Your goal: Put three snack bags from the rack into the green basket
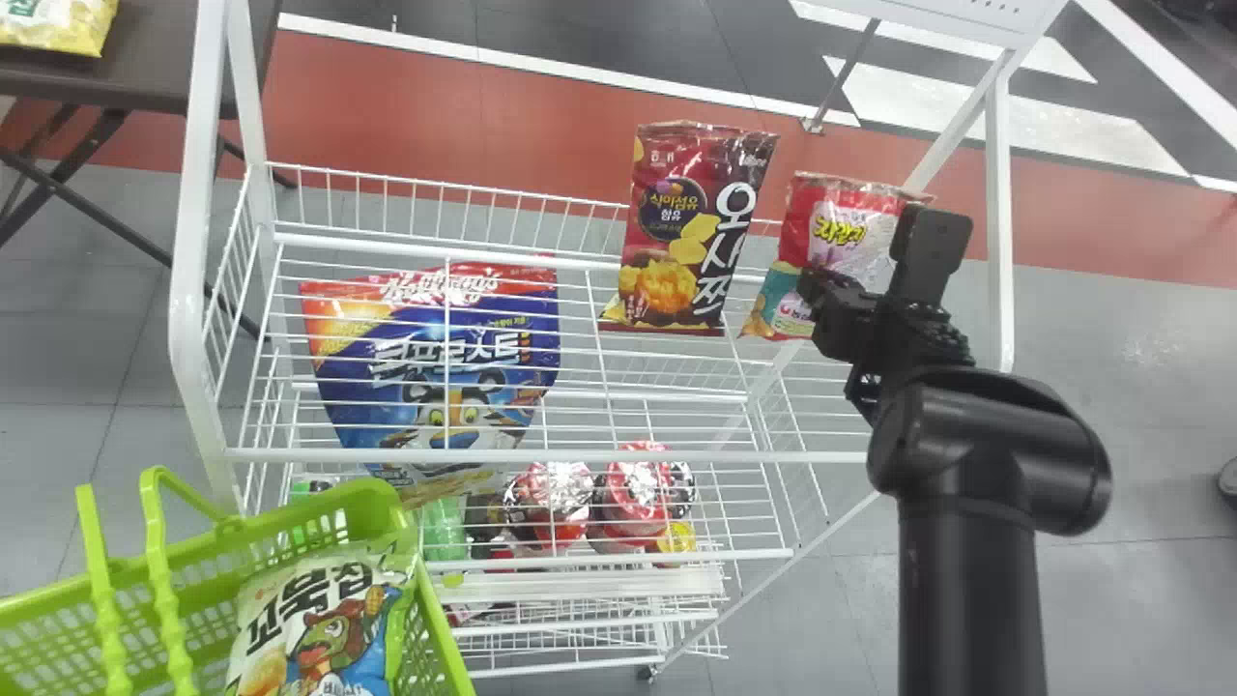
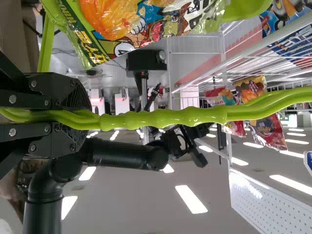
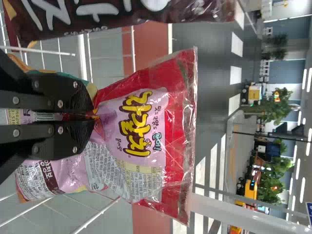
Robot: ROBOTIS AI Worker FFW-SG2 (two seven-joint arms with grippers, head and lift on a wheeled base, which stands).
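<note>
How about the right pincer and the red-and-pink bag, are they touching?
Touching. The right wrist view shows the pincer squeezing the bag, plastic bunched between its fingers.

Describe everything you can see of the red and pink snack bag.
The snack bag is glossy, creased film, red above and pink below, with a teal lower part, a printed front and a flat top seal. It is roughly upright near the right end of the rack, pinched by the right gripper.
</note>
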